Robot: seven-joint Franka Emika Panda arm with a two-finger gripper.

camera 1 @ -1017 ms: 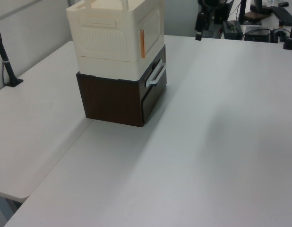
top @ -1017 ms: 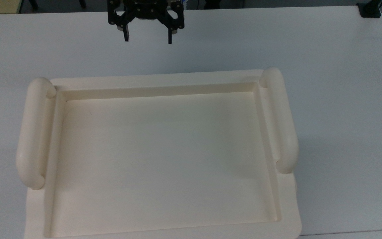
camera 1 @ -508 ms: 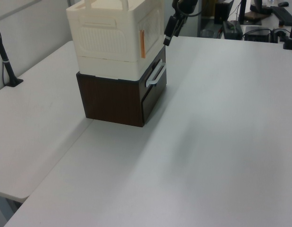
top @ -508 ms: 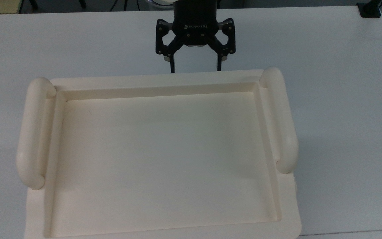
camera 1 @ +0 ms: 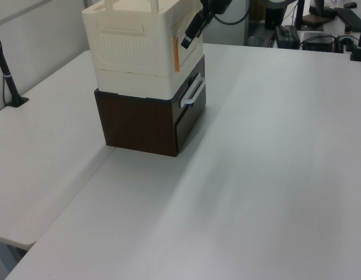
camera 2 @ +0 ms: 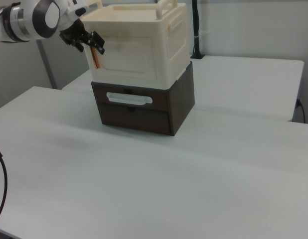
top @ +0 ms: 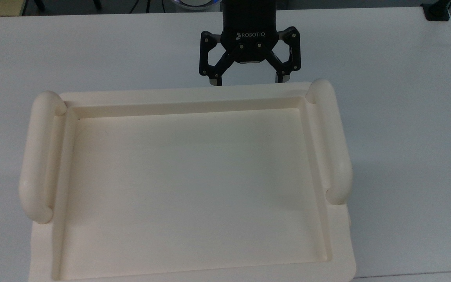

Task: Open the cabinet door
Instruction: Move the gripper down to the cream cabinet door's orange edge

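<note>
The cream cabinet (top: pixel 194 178) shows its recessed top in the top view and stands on a dark drawer unit in the side views. Its cabinet door (camera 2: pixel 131 57) lies flush and closed, also seen as the right face (camera 1: pixel 192 57) in the left view. A slim copper-red handle (camera 1: pixel 176 54) (camera 2: pixel 96 60) runs upright near one end of the door. My gripper (top: pixel 249 82) (camera 1: pixel 186 41) (camera 2: pixel 91 47) is open, just in front of the door's upper part, right above the handle. Nothing sits between its fingers. In the top view the cabinet's rim hides the fingertips.
Under the cabinet sits a dark brown drawer unit (camera 1: pixel 139 125) with a white bar handle (camera 1: pixel 193 92) (camera 2: pixel 126 98). A black clamped post (camera 1: pixel 8 81) stands at the left view's left; another black post (camera 2: pixel 196 30) rises behind the cabinet. The white table (camera 1: pixel 268 175) spreads wide in front.
My gripper has come from the table's far side up to the cabinet front, ending at the handle end of the door. It stayed open. The door has not moved.
</note>
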